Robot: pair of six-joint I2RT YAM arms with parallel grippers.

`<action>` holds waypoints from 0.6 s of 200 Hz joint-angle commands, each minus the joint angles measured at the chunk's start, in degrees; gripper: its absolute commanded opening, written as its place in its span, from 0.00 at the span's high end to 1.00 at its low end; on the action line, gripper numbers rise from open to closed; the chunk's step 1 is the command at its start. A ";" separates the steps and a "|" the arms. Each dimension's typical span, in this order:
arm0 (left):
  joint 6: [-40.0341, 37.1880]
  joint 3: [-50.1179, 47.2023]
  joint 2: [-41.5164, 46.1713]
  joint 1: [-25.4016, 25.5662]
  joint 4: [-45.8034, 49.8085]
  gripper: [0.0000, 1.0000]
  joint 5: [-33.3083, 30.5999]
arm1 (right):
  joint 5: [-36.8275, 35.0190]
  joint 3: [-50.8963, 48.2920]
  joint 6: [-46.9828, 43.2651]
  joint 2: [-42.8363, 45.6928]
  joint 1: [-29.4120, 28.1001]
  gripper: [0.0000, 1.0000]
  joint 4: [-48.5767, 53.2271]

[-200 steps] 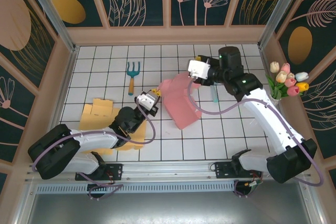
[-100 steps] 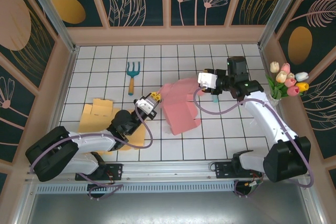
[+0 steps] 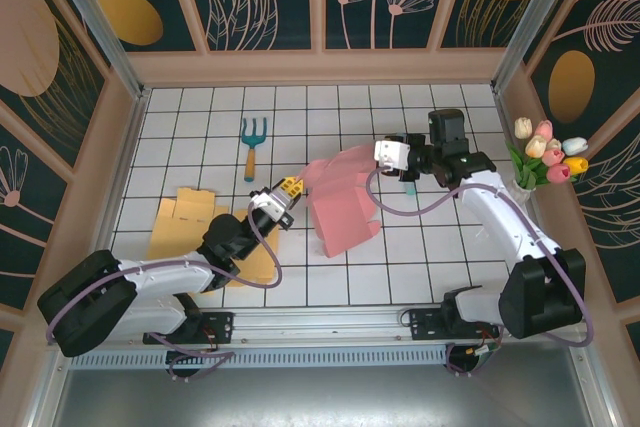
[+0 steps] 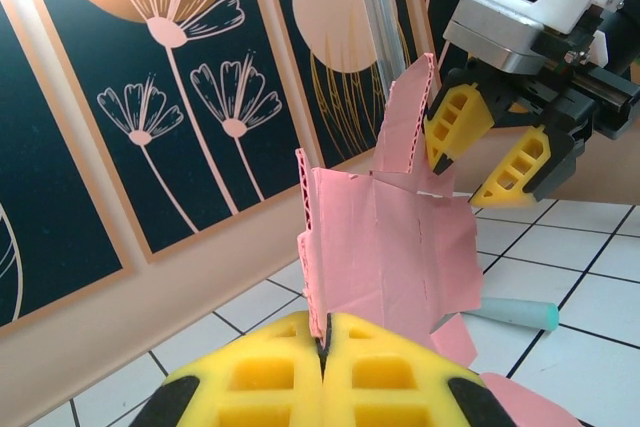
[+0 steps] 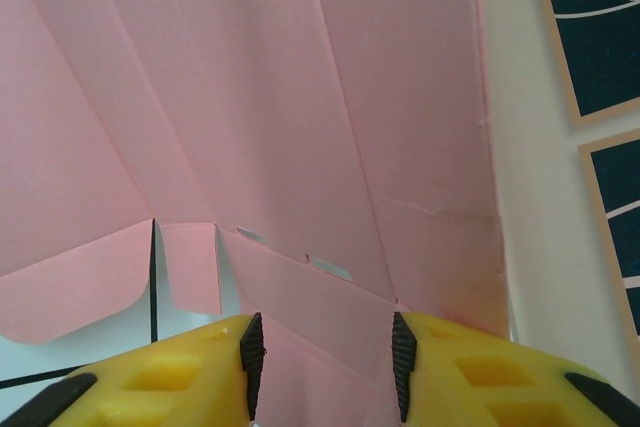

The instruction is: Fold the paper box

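White tiled table [image 3: 200,107] carries the pink paper box [image 3: 340,202], half raised near its middle. I keep my left claw [image 4: 322,335] pressed together on its left edge. The right claw [image 4: 455,179] has swung off the sheet's top to the upper flap. It has narrowed but is still spread astride the flap, so I judge a fold is close.

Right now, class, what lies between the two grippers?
The pink paper box stands between the left gripper and the right gripper, clearest in the top view.
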State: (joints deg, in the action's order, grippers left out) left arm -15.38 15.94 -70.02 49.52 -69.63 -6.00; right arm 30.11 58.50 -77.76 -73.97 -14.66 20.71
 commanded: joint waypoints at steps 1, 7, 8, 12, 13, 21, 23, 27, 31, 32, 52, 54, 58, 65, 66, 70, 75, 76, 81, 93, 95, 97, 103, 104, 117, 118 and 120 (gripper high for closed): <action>0.13 0.23 -0.33 0.19 -1.88 1.00 0.88 | 2.45 1.80 -1.11 1.60 0.25 0.57 -0.49; 0.11 0.31 -0.51 0.23 -1.83 1.00 0.82 | 2.42 2.11 -1.00 1.95 0.31 0.56 -0.40; 0.14 0.36 -0.53 0.23 -1.83 1.00 0.82 | 2.41 2.22 -1.00 1.97 0.32 0.56 -0.40; 0.13 0.32 -0.62 0.16 -1.83 1.00 0.81 | 2.26 2.35 -0.95 2.27 0.35 0.55 -0.41; 0.10 0.32 -0.63 0.20 -1.83 1.00 0.81 | 2.25 2.38 -0.97 2.35 0.30 0.55 -0.45; 0.09 0.45 -0.81 0.23 -1.86 1.00 0.82 | 1.83 2.63 -0.91 2.70 0.31 0.54 -0.41; 0.15 0.41 -0.86 0.23 -1.84 1.00 0.81 | 1.83 2.71 -0.91 2.83 0.26 0.54 -0.41; 0.19 0.48 -0.95 0.23 -1.79 1.00 0.87 | 1.76 2.77 -0.91 3.02 0.34 0.54 -0.36; 0.29 0.53 -0.99 0.23 -1.74 1.00 0.89 | 1.63 2.84 -0.99 3.13 0.28 0.53 -0.32; 0.27 0.60 -1.00 0.19 -1.74 1.00 0.85 | 1.58 2.80 -0.99 3.18 0.26 0.53 -0.32; 0.47 0.67 -1.07 0.18 -1.52 1.00 1.41 | 1.28 2.54 -1.26 3.42 0.33 0.52 -0.71; 0.53 0.67 -1.13 0.22 -1.49 1.00 1.49 | 1.27 2.51 -1.26 3.45 0.31 0.52 -0.79; 0.59 0.67 -1.17 0.23 -1.51 1.00 1.56 | 1.21 2.43 -1.26 3.40 0.31 0.52 -0.90; 0.53 0.75 -1.22 0.23 -1.40 1.00 1.67 | 1.19 2.41 -1.30 3.25 0.30 0.52 -1.06; 0.53 0.75 -1.24 0.23 -1.39 1.00 1.68 | 1.19 2.41 -1.28 3.24 0.32 0.52 -1.09; 0.56 0.75 -1.20 0.25 -1.39 1.00 1.76 | 1.29 2.48 -1.26 3.06 0.32 0.52 -1.03; 0.53 0.75 -1.17 0.24 -1.39 1.00 1.87 | 1.23 2.62 -1.32 2.82 0.25 0.52 -0.95; 0.52 0.75 -1.17 0.19 -1.39 1.00 1.87 | 1.25 2.60 -1.33 2.76 0.29 0.52 -0.94; 0.59 0.75 -1.17 0.22 -1.39 1.00 1.87 | 1.26 2.79 -1.35 2.47 0.31 0.52 -0.78; 0.66 0.75 -1.09 0.23 -1.34 1.00 2.01 | 1.35 3.29 -1.51 1.63 0.28 0.52 -0.25; 0.67 0.75 -1.08 0.21 -1.31 1.00 2.04 | 1.36 3.40 -1.56 1.53 0.25 0.52 -0.13; 0.58 0.75 -1.04 0.20 -1.30 1.00 2.04 | 1.36 3.45 -1.60 1.35 0.31 0.52 -0.07; 0.55 0.71 -1.01 0.24 -1.33 1.00 2.13 | 1.45 3.62 -1.65 1.06 0.30 0.52 0.10; 0.58 0.73 -1.00 0.23 -1.31 1.00 2.13 | 1.45 3.68 -1.68 1.00 0.27 0.52 0.15; 0.56 0.75 -0.95 0.23 -1.31 1.00 2.22 | 1.47 4.14 -1.78 0.19 0.25 0.53 0.71; 0.58 0.75 -0.97 0.23 -1.30 1.00 2.22 | 1.41 4.20 -1.78 0.12 0.25 0.53 0.81; 0.54 0.75 -0.99 0.27 -1.30 1.00 2.26 | 1.37 4.28 -1.78 0.01 0.26 0.53 0.95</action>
State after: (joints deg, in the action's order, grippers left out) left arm -15.35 15.94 -71.05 49.52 -69.63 -4.91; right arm 30.04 60.20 -77.95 -72.47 -14.66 20.38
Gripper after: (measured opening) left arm 0.059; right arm 0.477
